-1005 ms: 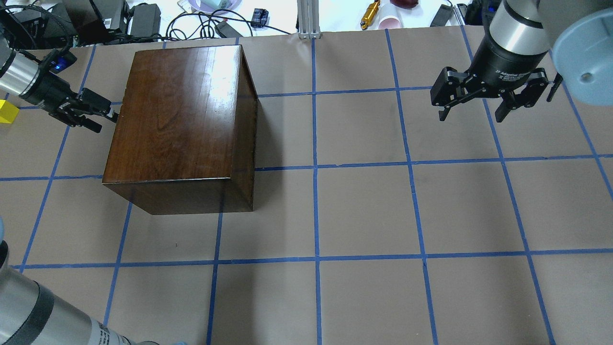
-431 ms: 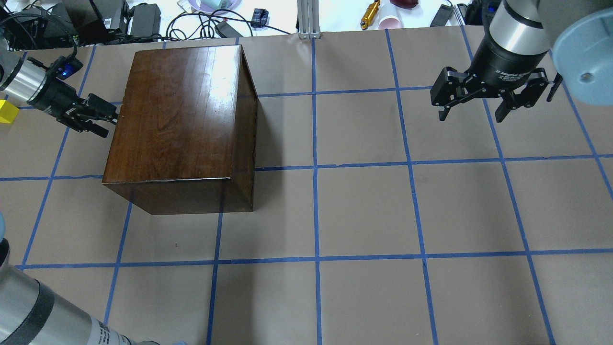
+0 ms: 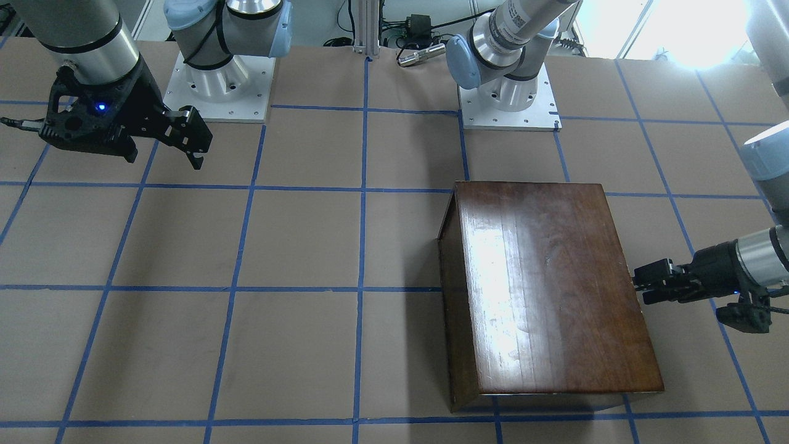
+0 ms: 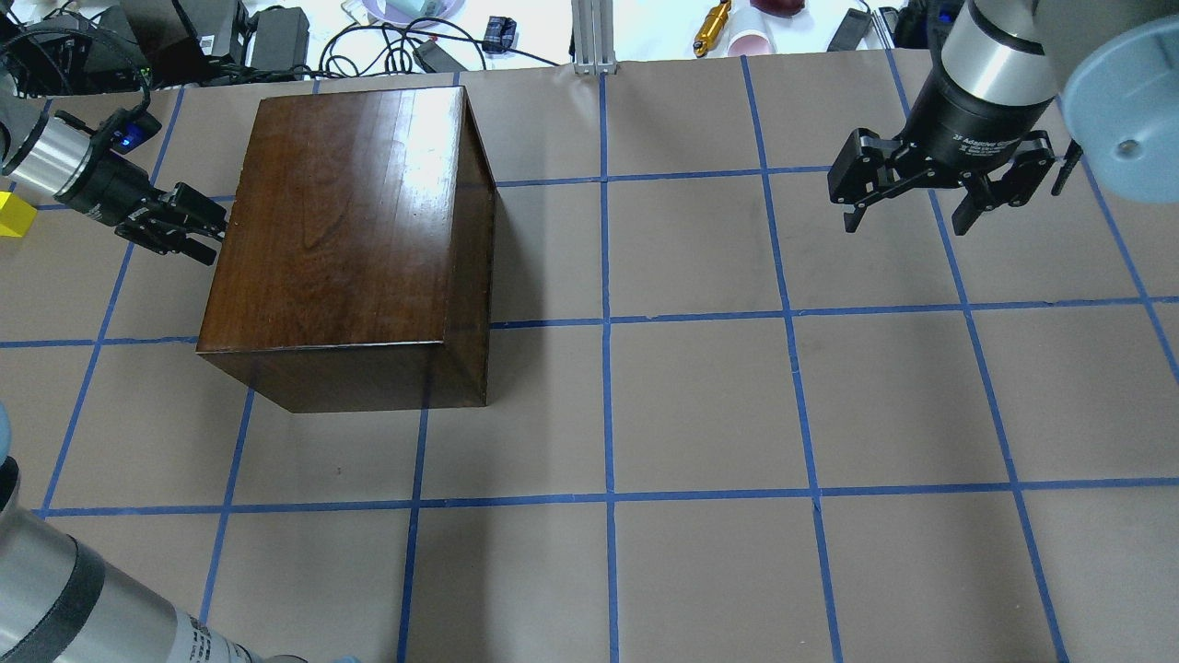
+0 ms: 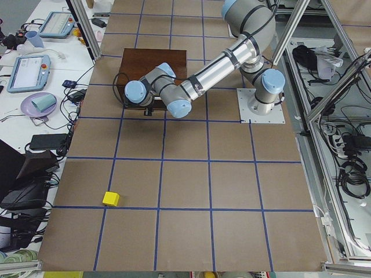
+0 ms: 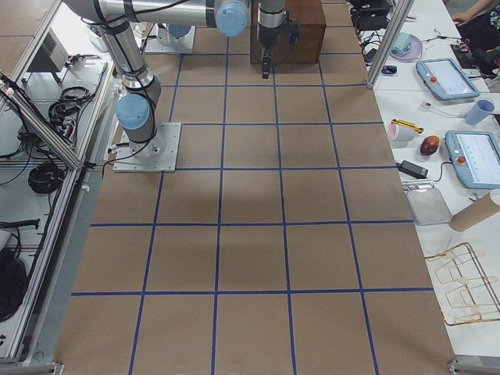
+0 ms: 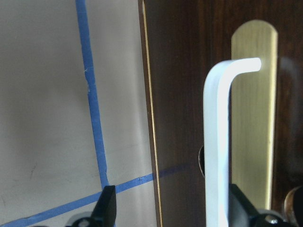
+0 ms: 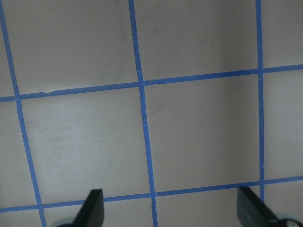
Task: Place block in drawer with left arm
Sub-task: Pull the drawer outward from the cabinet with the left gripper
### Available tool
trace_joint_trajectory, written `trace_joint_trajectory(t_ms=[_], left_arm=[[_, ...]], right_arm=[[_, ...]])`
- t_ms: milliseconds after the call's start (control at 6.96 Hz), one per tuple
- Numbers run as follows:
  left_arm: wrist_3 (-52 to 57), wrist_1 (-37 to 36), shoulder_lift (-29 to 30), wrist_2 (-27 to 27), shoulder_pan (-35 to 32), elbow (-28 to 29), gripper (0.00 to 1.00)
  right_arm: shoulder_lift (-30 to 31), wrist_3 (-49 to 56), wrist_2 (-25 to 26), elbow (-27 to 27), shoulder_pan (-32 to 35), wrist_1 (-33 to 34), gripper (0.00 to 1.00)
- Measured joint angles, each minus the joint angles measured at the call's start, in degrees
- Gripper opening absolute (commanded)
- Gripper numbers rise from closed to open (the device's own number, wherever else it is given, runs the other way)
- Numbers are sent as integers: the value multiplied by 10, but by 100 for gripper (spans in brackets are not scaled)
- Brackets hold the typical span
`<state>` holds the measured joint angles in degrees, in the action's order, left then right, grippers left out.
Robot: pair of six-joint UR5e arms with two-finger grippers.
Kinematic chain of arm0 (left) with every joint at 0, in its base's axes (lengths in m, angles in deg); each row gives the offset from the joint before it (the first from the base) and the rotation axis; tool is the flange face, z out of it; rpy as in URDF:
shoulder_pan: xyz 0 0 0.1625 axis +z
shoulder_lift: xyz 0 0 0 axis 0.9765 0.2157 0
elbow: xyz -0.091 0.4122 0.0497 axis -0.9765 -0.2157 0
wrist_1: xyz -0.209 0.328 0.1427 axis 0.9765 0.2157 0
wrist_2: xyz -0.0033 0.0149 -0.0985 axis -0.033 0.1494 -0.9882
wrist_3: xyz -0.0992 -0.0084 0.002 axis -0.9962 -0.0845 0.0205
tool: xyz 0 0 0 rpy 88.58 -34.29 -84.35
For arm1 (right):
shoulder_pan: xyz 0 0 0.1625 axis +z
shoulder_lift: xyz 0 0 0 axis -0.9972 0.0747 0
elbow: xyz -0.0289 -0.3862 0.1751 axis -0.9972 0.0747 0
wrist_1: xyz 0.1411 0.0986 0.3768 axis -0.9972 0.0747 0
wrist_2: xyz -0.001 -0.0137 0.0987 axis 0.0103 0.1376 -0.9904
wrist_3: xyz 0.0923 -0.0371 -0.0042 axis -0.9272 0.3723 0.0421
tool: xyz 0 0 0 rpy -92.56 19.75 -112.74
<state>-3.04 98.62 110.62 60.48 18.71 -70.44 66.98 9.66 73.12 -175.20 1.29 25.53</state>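
The yellow block (image 4: pixel 14 214) lies on the table at the far left edge; it also shows in the exterior left view (image 5: pixel 111 198). The dark-brown box (image 4: pixel 341 221) holds the drawer, which is pushed in. Only its dark front panel (image 7: pixel 189 94) with a silver handle (image 7: pixel 215 142) on a brass plate shows. My left gripper (image 4: pixel 198 230) is open, level with the panel on the box's left side. The handle sits between its fingers, close to one fingertip (image 7: pixel 236 208). My right gripper (image 4: pixel 907 221) is open and empty, high over the far right.
Cables, power bricks, a cup and tools lie beyond the table's far edge (image 4: pixel 414 46). The two arm bases (image 3: pixel 216 86) stand on the robot's side. Blue tape lines grid the brown table (image 4: pixel 700 405).
My left gripper has edged a little closer to the box's drawer side and turned slightly. The right arm, the box and the block have not moved.
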Motion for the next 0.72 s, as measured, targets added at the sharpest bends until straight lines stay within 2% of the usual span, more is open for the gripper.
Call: trace_joint_trajectory(t_ms=[718], left_arm=[[1,-12,-1,15,15,5,76]], right_arm=[[0,0,0,0,0,0,100]])
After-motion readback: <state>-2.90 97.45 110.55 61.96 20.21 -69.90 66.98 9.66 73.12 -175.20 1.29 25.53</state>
